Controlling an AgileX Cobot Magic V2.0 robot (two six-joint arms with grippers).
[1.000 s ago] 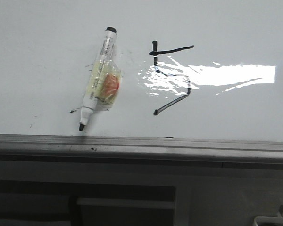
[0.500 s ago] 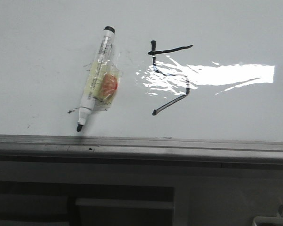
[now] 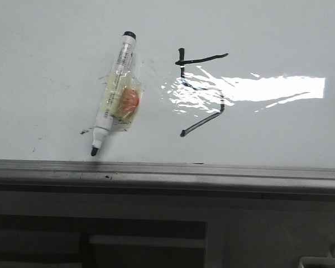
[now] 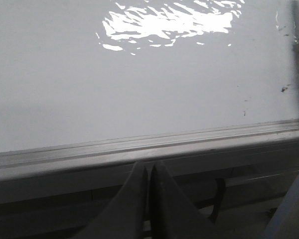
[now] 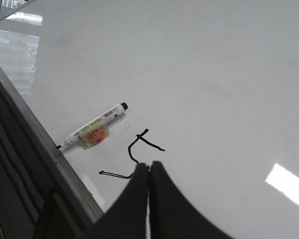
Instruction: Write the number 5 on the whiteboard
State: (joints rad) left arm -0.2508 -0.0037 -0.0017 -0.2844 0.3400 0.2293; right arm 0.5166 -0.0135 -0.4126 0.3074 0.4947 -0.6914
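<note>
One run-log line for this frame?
black-stroke number 5: drawn | white-barrelled marker: lying on glossy whiteboard, released | both fingers shut, empty

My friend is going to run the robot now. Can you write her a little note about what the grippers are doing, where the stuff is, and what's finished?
Left gripper: shut, holding nothing, hanging off the board's near edge.
Right gripper: shut, holding nothing, above the board near the drawn figure.
Marker: lying loose on the whiteboard, tip toward the grey edge rail, with tape and an orange patch around its middle.
The number 5: drawn in black, just right of the marker; glare hides part of its middle.
Done: the 5 looks written and the marker is put down.
Left: seemingly nothing; maybe check the strokes under the glare.
</note>
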